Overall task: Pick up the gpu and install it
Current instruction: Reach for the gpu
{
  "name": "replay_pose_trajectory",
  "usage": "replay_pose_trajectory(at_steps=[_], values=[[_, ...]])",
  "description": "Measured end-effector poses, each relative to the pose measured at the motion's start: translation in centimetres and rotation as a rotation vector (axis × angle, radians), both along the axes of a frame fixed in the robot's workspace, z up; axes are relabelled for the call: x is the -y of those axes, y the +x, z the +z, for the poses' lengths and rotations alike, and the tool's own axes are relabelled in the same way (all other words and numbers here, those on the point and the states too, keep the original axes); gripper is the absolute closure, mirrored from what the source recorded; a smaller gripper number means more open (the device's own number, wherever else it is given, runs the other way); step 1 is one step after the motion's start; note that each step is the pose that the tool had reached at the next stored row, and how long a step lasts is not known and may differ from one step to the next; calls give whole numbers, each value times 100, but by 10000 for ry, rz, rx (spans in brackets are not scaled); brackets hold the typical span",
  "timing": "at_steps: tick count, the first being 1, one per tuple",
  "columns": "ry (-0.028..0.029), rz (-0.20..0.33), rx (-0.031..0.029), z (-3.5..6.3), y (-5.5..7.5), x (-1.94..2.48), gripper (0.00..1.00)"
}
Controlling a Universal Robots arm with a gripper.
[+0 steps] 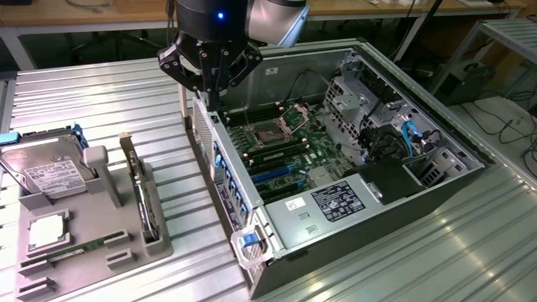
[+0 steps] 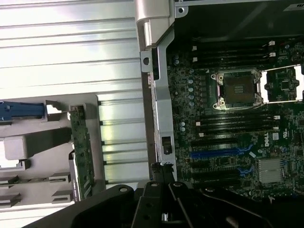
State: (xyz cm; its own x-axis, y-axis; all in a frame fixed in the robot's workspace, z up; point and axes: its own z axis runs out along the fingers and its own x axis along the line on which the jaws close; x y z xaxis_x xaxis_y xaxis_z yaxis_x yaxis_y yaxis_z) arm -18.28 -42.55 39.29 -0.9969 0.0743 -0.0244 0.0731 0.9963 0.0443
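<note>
The black pincer (image 1: 215,97), closed on nothing, hangs over the rear wall of the open black-and-silver computer case (image 1: 277,82). The flat green gpu card (image 1: 139,182) stands edge-on in the grey plastic holder (image 1: 160,242) on the ribbed metal surface (image 1: 109,107), well apart. It is not yet picked up or installed.

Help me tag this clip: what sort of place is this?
Likely a robotics lab: an open computer case on a ribbed metal table, a grey fixture tray holding the gpu, and a gripper above.
</note>
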Motion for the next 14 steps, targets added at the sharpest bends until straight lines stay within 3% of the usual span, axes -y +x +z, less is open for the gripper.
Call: replay_pose_trajectory(at_steps=[14], values=[[1, -1, 1, -2, -103, 25, 89]])
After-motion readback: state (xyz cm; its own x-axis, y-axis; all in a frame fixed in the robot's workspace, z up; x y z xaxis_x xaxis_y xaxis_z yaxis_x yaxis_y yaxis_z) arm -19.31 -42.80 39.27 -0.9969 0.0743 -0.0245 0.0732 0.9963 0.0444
